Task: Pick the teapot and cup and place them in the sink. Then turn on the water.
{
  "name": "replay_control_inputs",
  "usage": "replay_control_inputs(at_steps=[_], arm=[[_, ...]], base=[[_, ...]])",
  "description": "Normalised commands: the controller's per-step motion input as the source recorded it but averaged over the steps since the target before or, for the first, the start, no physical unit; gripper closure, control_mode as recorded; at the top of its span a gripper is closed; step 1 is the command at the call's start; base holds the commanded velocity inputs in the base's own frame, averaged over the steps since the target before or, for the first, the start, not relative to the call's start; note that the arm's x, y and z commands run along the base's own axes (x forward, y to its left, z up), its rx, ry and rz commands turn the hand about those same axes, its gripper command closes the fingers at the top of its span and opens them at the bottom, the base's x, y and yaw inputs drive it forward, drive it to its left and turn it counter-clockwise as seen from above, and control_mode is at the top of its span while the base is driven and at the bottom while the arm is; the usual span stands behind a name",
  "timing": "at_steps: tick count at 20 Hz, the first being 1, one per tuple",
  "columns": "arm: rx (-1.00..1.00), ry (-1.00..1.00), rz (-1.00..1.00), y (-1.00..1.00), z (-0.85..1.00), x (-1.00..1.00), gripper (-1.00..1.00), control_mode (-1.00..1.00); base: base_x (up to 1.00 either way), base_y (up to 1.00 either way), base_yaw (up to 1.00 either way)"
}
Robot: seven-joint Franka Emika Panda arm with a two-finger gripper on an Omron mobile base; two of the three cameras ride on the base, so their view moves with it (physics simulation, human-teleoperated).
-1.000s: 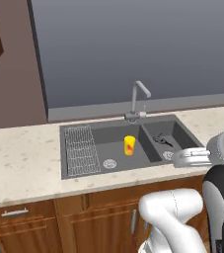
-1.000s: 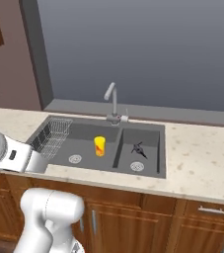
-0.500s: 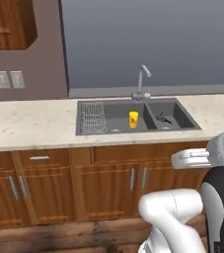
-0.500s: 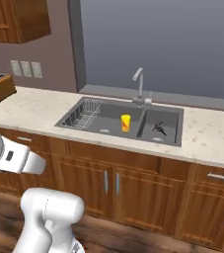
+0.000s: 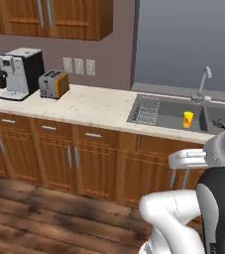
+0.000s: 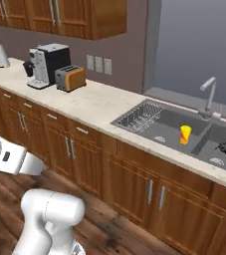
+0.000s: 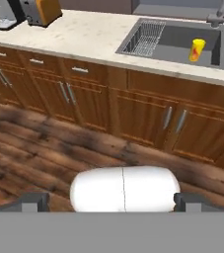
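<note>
Cup [image 6: 185, 134] standing upright in left basin of sink [image 6: 149, 130], wire rack [image 6: 139, 116] at that basin's far-left end. Dark thing in right basin, probably teapot [image 6: 221, 147], too small to be sure. Faucet [image 6: 208, 95] behind divider, can't make out any stream. Gripper [image 7: 111, 202] jaws spread wide, nothing between them, pointing at wood floor [image 7: 29, 148] in front of cabinets. Toaster [image 6: 70, 78] and coffee machine [image 6: 46, 64] far down counter [image 6: 92, 102].

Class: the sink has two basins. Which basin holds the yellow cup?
The left basin, the one with the wire rack. The cup stands upright by the divider; the right basin holds a dark object instead.
</note>
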Motion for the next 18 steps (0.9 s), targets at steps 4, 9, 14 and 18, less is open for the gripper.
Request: replay_control_inputs(at_steps=[4,9,14,18], arm=[[0.00,0.00,0.00,0.00,0.00,0.00,-1.00,1.00],[0.00,0.00,0.00,0.00,0.00,0.00,-1.00,1.00],[0.00,0.00,0.00,0.00,0.00,0.00,-1.00,1.00],[0.00,0.00,0.00,0.00,0.00,0.00,-1.00,1.00]], base=[[-0.41,-0.16,0.78],[-0.41,-0.24,0.86],[-0.37,-0.29,0.92],[-0.33,-0.31,0.94]])
